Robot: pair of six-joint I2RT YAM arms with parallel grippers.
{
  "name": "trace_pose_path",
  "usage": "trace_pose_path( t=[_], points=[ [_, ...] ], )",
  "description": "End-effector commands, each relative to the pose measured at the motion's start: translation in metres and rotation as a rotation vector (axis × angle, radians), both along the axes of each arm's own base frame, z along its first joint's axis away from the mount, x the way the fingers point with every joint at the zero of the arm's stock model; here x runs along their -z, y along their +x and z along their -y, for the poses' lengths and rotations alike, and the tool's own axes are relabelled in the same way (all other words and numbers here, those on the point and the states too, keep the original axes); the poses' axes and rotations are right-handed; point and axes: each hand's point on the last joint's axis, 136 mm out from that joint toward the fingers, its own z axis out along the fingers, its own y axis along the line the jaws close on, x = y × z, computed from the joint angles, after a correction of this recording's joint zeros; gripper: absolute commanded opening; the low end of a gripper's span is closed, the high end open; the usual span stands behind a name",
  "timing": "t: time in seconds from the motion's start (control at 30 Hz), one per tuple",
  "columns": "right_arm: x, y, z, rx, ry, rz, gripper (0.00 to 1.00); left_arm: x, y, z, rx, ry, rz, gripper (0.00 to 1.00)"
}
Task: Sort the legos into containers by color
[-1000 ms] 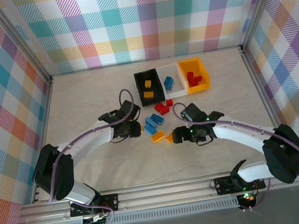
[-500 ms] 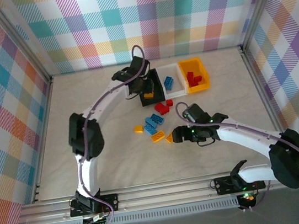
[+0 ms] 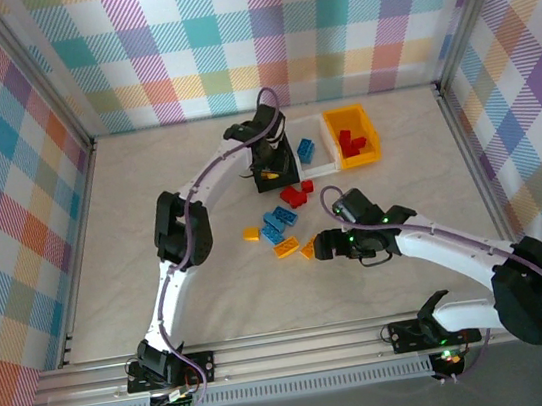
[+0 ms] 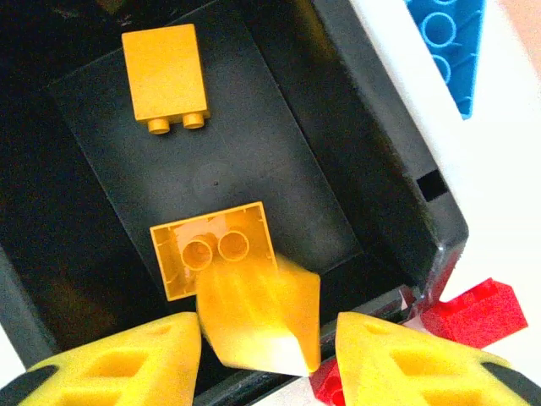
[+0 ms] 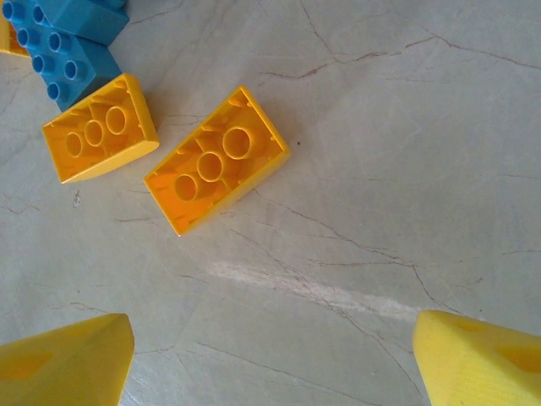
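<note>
**Left wrist view.** My left gripper (image 4: pixel 269 342) hangs over the black bin (image 4: pixel 397 161) with its jaws partly apart. A blurred yellow brick (image 4: pixel 258 317) lies between the fingers (image 4: pixel 118 359). A gap shows on one side of it, so it is not clamped. Two further yellow bricks rest on the bin floor, one on its side (image 4: pixel 165 76) and one hollow face up (image 4: pixel 211 248).

**Top view.** The white bin (image 3: pixel 324 160) holds a blue brick (image 3: pixel 305 148), and the yellow-orange bin (image 3: pixel 358 159) holds red bricks (image 3: pixel 348 140). Loose red legos (image 3: pixel 295 195), blue legos (image 3: pixel 276 222) and yellow legos (image 3: pixel 285 247) lie on the desk (image 3: pixel 149 200) near the bins.

**Right wrist view.** My right gripper (image 5: pixel 272 338) stands wide and empty above bare desk, near two upturned yellow bricks (image 5: pixel 218 161).
</note>
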Motion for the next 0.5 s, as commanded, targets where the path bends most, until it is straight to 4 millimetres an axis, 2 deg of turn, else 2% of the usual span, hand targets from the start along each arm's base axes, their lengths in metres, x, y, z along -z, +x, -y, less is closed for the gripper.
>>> trace_pose_path(
  t=[0.0, 0.07, 0.23, 0.33, 0.47],
  points=[
    [0.005, -0.006, 0.002, -0.003, -0.008, -0.021, 0.86, -0.030, -0.001, -0.005, 0.000, -0.033, 0.024, 0.55],
    [0.008, -0.005, -0.001, -0.007, -0.007, -0.033, 0.86, -0.041, -0.004, -0.006, 0.004, -0.047, 0.041, 0.64],
    [0.012, 0.003, -0.011, -0.023, -0.023, -0.043, 0.85, -0.058, -0.018, -0.016, -0.010, -0.067, 0.050, 0.66],
    [0.020, 0.008, -0.020, -0.096, -0.065, -0.044, 0.85, -0.063, -0.041, -0.023, -0.022, -0.119, 0.046, 0.68],
    [0.030, 0.018, -0.030, -0.222, -0.136, -0.036, 0.86, -0.053, -0.082, -0.042, -0.045, -0.156, 0.013, 0.70]
  ],
)
